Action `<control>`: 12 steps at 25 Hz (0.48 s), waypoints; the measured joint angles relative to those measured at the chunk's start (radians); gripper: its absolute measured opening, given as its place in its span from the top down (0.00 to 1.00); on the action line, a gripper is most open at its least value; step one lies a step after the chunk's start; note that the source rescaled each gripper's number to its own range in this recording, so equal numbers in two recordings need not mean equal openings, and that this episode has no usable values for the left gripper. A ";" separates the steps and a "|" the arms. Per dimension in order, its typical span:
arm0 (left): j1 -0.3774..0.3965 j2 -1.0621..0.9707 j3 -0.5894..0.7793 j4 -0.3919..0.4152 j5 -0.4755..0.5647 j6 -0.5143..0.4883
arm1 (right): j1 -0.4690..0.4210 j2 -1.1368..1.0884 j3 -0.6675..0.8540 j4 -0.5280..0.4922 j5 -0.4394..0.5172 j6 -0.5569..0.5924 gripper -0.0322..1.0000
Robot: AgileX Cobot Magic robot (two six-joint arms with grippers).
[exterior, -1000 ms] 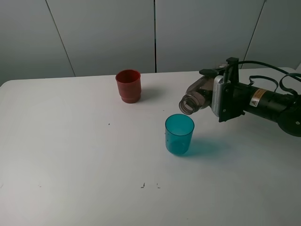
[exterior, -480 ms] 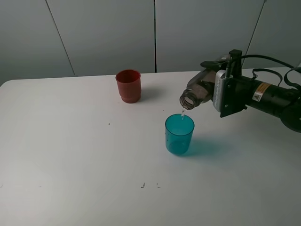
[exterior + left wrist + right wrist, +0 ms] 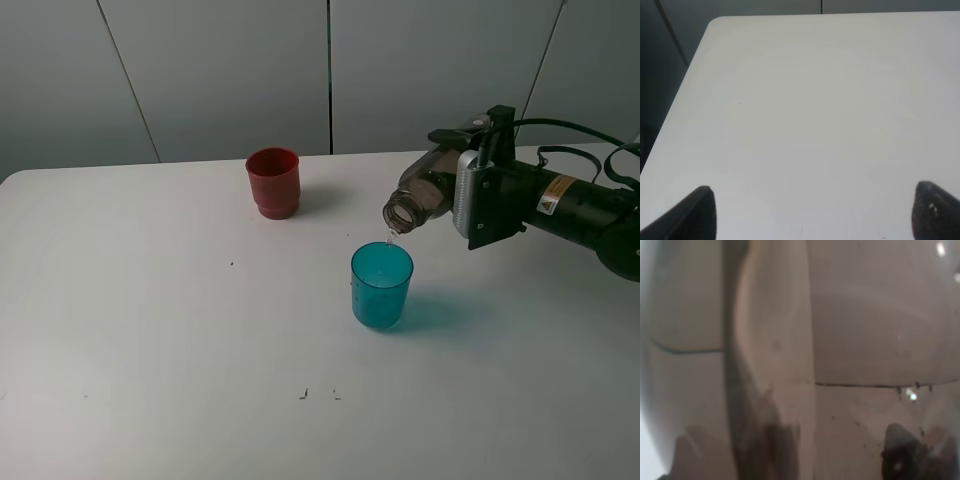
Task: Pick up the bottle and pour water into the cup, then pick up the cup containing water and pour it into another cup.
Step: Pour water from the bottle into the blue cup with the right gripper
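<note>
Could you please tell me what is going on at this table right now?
The right gripper holds the bottle tipped over, its mouth just above the teal cup, and a thin stream of water appears to be falling into that cup. The red cup stands apart, farther back on the table, with nothing near it. The left gripper is open over bare tabletop and holds nothing.

Overall light: bright, even, diffuse; no glare on table point(image 3: 150, 330).
Shadows, high view: soft; teal cup point(image 3: 381, 285) casts a blue-tinted shadow toward 3 o'clock; red cup point(image 3: 273, 182) likewise, fainter.
Right wrist: bottle point(image 3: 840, 340) fills frame, fully blurred; small bright specks.
Left wrist: table evenly lit, slightly soft.
</note>
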 joint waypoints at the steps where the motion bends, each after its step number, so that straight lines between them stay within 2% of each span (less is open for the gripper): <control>1: 0.000 0.000 0.000 0.000 0.000 0.000 | 0.000 0.000 0.000 0.000 0.000 -0.005 0.91; 12: 0.000 0.000 0.000 0.000 0.000 0.004 | 0.000 0.000 0.000 0.000 0.000 -0.049 0.91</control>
